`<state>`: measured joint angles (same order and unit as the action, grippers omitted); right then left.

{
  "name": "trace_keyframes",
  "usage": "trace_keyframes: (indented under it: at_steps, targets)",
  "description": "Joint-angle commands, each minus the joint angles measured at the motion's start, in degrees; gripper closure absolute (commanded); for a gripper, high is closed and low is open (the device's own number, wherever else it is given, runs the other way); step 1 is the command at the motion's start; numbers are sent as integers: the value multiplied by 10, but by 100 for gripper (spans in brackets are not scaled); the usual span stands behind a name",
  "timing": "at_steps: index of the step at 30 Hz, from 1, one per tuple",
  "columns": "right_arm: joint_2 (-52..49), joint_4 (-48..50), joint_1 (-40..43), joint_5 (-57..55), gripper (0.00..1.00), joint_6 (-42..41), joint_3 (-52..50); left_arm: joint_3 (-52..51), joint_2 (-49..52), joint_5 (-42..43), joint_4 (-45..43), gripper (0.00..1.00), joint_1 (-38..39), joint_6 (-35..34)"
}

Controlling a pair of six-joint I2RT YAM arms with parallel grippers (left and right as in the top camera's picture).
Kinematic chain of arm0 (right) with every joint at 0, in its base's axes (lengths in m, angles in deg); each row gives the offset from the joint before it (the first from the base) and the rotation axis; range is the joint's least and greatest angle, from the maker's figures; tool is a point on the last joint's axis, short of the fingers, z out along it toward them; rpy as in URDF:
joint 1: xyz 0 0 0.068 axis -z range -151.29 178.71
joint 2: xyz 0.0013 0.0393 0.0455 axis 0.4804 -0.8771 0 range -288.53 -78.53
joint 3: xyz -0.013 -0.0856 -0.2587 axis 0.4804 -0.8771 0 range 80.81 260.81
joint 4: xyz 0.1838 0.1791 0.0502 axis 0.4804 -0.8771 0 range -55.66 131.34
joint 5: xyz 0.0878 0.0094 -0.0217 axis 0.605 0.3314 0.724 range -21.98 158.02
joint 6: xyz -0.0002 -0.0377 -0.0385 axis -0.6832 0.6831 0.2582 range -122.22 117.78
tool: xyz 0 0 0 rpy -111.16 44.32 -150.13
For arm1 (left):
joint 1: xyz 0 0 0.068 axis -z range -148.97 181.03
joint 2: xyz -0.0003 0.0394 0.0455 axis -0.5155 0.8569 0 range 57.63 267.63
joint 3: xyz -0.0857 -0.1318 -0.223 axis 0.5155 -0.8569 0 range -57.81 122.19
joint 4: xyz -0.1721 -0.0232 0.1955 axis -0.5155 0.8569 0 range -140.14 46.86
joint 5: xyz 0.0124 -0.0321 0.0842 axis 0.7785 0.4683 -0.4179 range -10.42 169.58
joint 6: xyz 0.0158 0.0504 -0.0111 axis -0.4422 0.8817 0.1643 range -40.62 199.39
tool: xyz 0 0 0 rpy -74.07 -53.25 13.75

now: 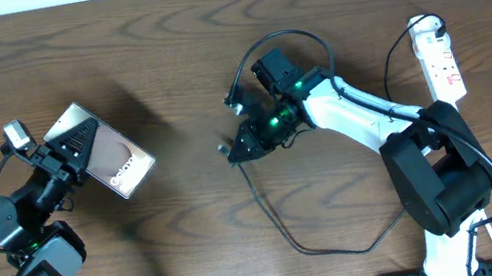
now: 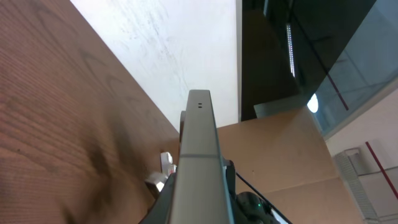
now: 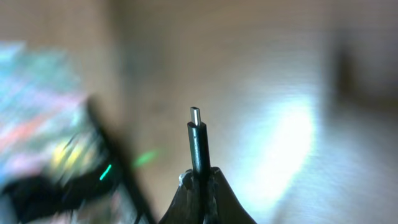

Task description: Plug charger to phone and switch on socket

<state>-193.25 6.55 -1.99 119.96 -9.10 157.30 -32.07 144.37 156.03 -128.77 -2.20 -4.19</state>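
A brown wooden table [image 1: 160, 52] fills the view from above, with a white wall along its far edge. On the left side, the left gripper [image 1: 73, 146] is closed on a flat, shiny, brownish-grey phone [image 1: 118, 160] with white letters at one end. It holds the phone tipped up, with one end facing the middle of the table. I think this is so the plug hole is easy to reach. In the left wrist view, the phone's thin grey edge [image 2: 199, 155] points straight away from the camera.

Near the middle, the right gripper [image 1: 238, 148] is pinched tight on the long thin black charger cable [image 1: 276, 224], just behind its small black plug tip [image 3: 198, 140]. The tip sticks out past the fingers and aims at the phone, so it can slide in. The two are well apart. The rest of the cable lies in a loop on the table.

The long white socket strip [image 1: 439, 58] lies far to the right, and no gripper touches it. Its switch looks like a job for later.
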Motion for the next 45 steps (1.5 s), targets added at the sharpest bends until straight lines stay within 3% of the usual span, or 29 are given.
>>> trace_keyframes:
  at_steps: [1, 4, 13, 17, 23, 29, 45]
  targets:
    - [7, -20, -4, 227, 99, 220, 7, 0, -7, 10, -7, 92, -2, 10]
    - [7, -38, -14, 272, 99, 304, 7, 0, -7, 11, -7, 93, -2, 10]
    - [7, 11, -55, 331, 99, 342, 7, 0, -7, 12, -7, 93, -2, 10]
    - [7, 60, -64, 335, 99, 288, 7, 0, -7, 11, -7, 92, -2, 9]
    - [7, 148, -66, 294, 99, 111, 7, 0, -7, 9, -7, 93, -2, 9]
    - [7, 193, -72, 254, 99, 18, 7, 0, -7, 9, -8, 92, 2, 10]
    - [7, 252, -95, 271, 99, 0, 7, 0, -7, -71, -8, 92, 43, 14]
